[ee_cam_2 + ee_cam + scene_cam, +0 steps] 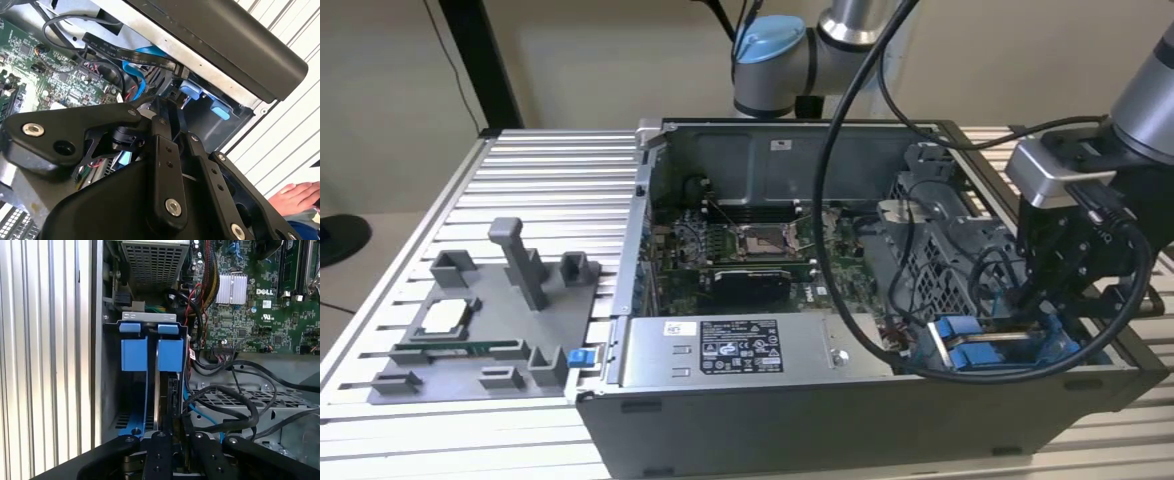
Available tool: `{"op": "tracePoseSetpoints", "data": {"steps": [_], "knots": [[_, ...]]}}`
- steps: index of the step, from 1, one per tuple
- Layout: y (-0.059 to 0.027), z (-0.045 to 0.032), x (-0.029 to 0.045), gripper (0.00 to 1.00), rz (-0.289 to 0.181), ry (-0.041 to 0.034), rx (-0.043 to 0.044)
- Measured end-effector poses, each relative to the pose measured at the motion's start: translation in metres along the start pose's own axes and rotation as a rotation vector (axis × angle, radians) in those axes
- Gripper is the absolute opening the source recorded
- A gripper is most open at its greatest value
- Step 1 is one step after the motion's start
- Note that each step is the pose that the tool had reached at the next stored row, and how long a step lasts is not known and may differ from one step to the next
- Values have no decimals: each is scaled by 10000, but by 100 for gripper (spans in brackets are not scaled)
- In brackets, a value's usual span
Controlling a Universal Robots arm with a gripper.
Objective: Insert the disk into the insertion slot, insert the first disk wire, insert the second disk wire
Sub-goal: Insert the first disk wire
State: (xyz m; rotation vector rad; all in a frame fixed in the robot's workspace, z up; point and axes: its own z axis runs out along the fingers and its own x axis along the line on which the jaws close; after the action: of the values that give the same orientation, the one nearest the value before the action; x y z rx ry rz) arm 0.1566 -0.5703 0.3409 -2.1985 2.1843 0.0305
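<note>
A slatted aluminium table carries an open computer case, and the robot arm reaches in from about 3 o'clock in the exterior view. A grey fixture plate lies at the case's 9 o'clock. The labelled power-supply box runs along its 6 o'clock edge, with the motherboard near the centre. The insertion slot occupies the 4 o'clock corner, and the disk stands in it, its two blue carrier tabs side by side at the mouth. The gripper is down at the carrier, among black cables; whether it grips anything cannot be told. A person's hand lies beyond the case.
</note>
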Motion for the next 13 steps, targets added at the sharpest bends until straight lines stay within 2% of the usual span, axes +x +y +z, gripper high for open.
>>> {"op": "tracePoseSetpoints", "data": {"steps": [8, 13], "knots": [[1, 60, 2, 0, 17, 5, 1], [2, 125, 5, 0, 29, 1, 1]]}}
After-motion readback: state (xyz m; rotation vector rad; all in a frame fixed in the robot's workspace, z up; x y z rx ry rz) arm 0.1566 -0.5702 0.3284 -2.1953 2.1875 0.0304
